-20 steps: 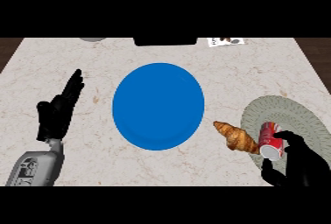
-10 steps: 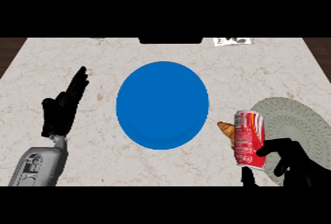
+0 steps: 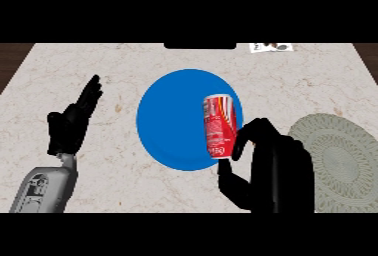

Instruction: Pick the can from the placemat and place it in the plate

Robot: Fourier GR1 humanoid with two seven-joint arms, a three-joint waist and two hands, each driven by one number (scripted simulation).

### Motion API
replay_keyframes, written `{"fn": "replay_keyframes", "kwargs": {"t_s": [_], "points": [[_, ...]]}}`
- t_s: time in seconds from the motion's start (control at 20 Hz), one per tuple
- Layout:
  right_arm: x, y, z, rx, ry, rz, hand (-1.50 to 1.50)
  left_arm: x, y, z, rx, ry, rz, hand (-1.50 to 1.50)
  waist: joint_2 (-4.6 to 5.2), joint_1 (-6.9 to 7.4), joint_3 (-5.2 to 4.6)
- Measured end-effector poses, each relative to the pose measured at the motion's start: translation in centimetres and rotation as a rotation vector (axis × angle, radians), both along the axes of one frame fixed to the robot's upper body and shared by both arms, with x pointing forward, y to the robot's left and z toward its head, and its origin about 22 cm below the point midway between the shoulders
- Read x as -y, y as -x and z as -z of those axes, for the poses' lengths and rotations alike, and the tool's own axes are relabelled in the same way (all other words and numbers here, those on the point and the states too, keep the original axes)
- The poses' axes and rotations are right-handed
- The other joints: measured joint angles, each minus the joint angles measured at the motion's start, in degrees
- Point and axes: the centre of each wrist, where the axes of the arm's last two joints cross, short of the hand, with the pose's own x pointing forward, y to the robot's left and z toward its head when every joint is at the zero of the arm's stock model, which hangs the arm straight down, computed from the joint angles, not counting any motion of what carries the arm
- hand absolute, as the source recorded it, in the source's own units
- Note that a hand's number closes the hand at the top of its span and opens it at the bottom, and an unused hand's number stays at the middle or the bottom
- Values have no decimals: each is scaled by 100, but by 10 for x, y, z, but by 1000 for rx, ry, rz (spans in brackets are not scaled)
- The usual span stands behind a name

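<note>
Can [image 3: 219, 126]: red, upright, over the blue plate's [image 3: 170, 120] right part.
Right robot hand [image 3: 266, 167]: fingers curled round the can's lower end, just right of it.
Placemat [image 3: 336, 155]: grey, right of the plate.
Left robot hand [image 3: 72, 122]: open, resting at the surface's [image 3: 111, 65] left.

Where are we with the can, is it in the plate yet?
Pickup looks done: the can is off the placemat, held in the right robot hand over the blue plate's right side. Still to do: lower it, let go, pull back. The left robot hand rests open at the left.
</note>
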Motion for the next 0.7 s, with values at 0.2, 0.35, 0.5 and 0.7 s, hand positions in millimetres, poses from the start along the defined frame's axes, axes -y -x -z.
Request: {"fn": "replay_keyframes", "kwargs": {"t_s": [0.2,0.35,0.5,0.7], "points": [[-18,-41,12,-35,-23,-29,150,6,1,-2,2,-3,9,0,11,29,4],[-34,-67,15,-71,-26,-54,150,12,1,1,0,5,17,0,13,37,5],[-47,-90,32,-122,20,-55,150,16,-4,-1,3,1,16,0,18,43,5],[-61,-117,51,-200,102,-36,150,16,-6,-4,3,-1,23,0,30,102,4]]}}
